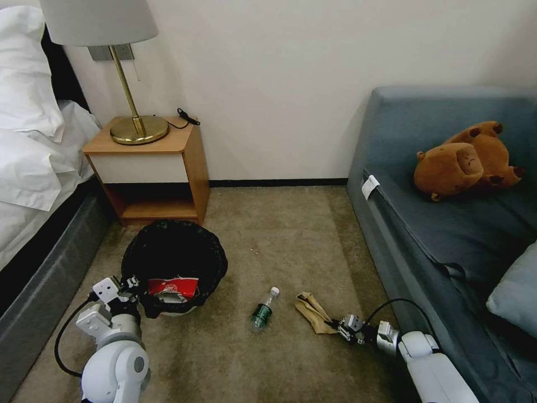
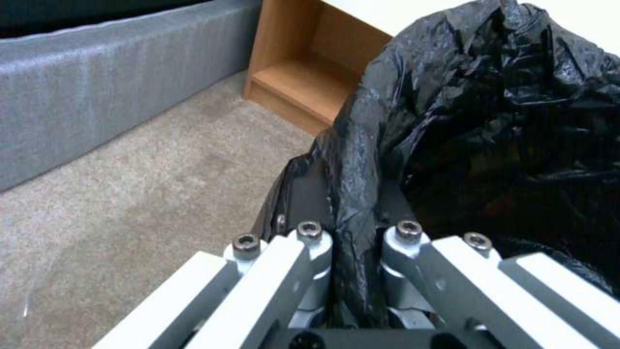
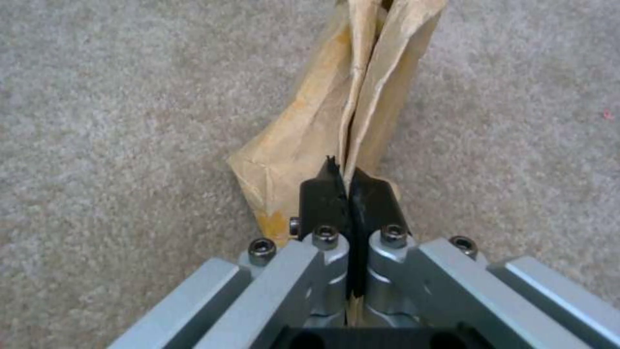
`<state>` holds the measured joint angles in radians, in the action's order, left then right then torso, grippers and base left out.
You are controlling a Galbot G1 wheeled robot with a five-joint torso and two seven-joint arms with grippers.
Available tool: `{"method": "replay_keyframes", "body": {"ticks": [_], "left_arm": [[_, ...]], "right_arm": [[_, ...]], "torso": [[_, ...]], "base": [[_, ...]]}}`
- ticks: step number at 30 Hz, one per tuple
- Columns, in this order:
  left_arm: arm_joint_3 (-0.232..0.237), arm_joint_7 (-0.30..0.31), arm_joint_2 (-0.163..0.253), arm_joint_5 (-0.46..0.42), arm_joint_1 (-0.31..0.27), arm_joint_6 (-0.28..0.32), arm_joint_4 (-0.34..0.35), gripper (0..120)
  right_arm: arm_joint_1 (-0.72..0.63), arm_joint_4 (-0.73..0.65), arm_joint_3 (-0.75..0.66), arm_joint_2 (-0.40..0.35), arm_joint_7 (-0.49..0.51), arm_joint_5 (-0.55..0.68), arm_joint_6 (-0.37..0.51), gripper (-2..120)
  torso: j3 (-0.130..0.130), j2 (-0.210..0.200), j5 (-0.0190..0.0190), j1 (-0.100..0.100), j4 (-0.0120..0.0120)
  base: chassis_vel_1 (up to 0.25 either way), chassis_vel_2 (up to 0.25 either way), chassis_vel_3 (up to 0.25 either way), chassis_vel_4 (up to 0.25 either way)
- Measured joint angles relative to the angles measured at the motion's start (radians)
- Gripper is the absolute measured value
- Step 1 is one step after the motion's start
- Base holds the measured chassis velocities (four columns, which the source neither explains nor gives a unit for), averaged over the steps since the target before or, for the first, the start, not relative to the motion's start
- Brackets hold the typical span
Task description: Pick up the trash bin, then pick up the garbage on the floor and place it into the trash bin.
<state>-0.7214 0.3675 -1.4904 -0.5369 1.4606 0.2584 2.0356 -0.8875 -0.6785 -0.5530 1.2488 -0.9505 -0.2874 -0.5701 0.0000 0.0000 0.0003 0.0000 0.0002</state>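
The left end effector [image 1: 130, 284] is clamping the black-lined rim of the trash bin [image 1: 174, 257], which is resting on the carpet [image 1: 268, 235]. The right end effector [image 3: 348, 191] is pinching the brown paper bag [image 3: 342, 111] closed-fingered on the floor beside the green bottle [image 1: 262, 313].

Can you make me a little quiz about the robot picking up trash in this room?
1. True or false: the green bottle is already inside the trash bin.
2. What is the right end effector pinching? A) the green bottle B) the brown paper bag C) the teddy toy
3. Fill in: the left end effector grips the bin's black ____ at the rim.

Key:
1. False. It lies on the carpet between the bin and the bag; a red-and-white wrapper is in the bin.
2. B
3. bag
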Motion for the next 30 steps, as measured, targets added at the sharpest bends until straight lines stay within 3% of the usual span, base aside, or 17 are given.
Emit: {"method": "replay_keyframes", "body": {"ticks": [12, 15, 18, 30], "left_arm": [[0.0, 0.0, -0.002, 0.0, 0.001, 0.0, 0.001, 4], [0.0, 0.0, -0.002, 0.0, 0.001, 0.0, 0.0, 4], [0.0, 0.0, -0.002, 0.001, 0.0, 0.0, -0.001, 4], [0.006, 0.0, -0.005, 0.006, -0.003, 0.0, -0.007, 4]], "right_arm": [[0.003, -0.011, 0.004, -0.001, 0.031, 0.04, 0.0, 0], [0.001, -0.025, 0.035, -0.002, 0.085, 0.134, -0.003, 0], [-0.012, -0.078, 0.07, 0.002, 0.168, 0.274, -0.006, 0], [-0.06, -0.351, 0.119, 0.02, 0.291, 0.365, -0.013, 0]], "torso": [[0.0, 0.0, -0.0003, 0.0, -0.0003], [0.0, 0.0, -0.0007, 0.0, -0.0004], [0.0, 0.0, -0.0008, 0.0, -0.0004], [0.0, 0.0, -0.0005, 0.0, -0.0002]], "base": [[0.0, 0.0, 0.0, 0.0], [0.0, 0.0, 0.0, 0.0], [0.0, 0.0, 0.0, 0.0], [0.0, 0.0, 0.0, 0.0]]}}
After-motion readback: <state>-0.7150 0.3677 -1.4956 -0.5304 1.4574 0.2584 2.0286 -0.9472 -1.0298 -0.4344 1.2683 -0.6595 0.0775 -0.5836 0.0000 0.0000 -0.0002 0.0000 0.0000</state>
